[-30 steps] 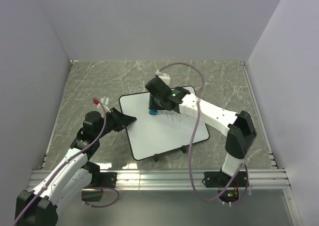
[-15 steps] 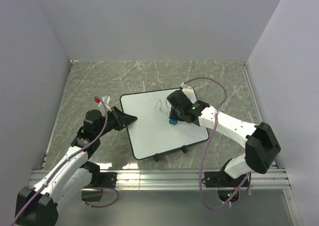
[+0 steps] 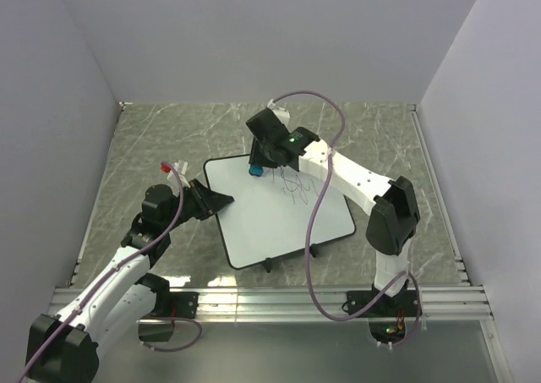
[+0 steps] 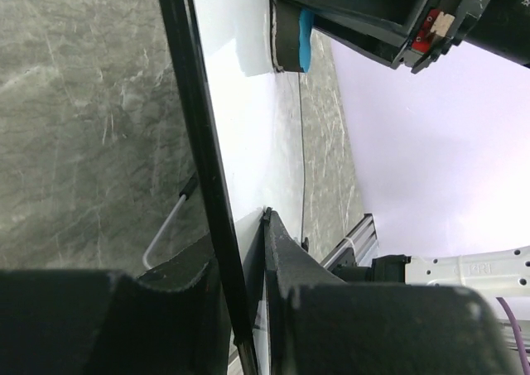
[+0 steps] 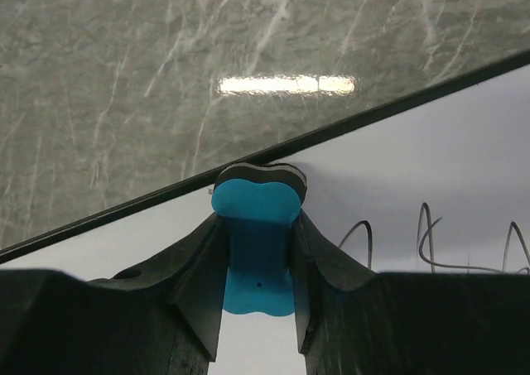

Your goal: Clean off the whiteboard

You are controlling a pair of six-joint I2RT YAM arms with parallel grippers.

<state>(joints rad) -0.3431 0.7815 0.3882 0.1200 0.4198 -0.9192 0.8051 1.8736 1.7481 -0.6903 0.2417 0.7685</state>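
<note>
The whiteboard (image 3: 262, 218) sits tilted above the table, white with a thin black rim and two small black feet on its near edge. Black scribbles (image 3: 296, 188) mark its far right part and show in the right wrist view (image 5: 464, 242). My left gripper (image 3: 221, 202) is shut on the board's left rim (image 4: 207, 193). My right gripper (image 3: 256, 171) is shut on a blue eraser (image 5: 255, 242) and presses it on the board near the far edge, left of the scribbles. The eraser also shows in the left wrist view (image 4: 305, 40).
The grey marbled tabletop (image 3: 169, 138) surrounds the board. An aluminium rail (image 3: 279, 298) runs along the near edge. Grey walls stand on the left, back and right. The right arm's purple cable (image 3: 325, 197) hangs over the board.
My right gripper swept the eraser from the board's far left to its right side, then back up to the far edge. The left gripper and the board stayed still.
</note>
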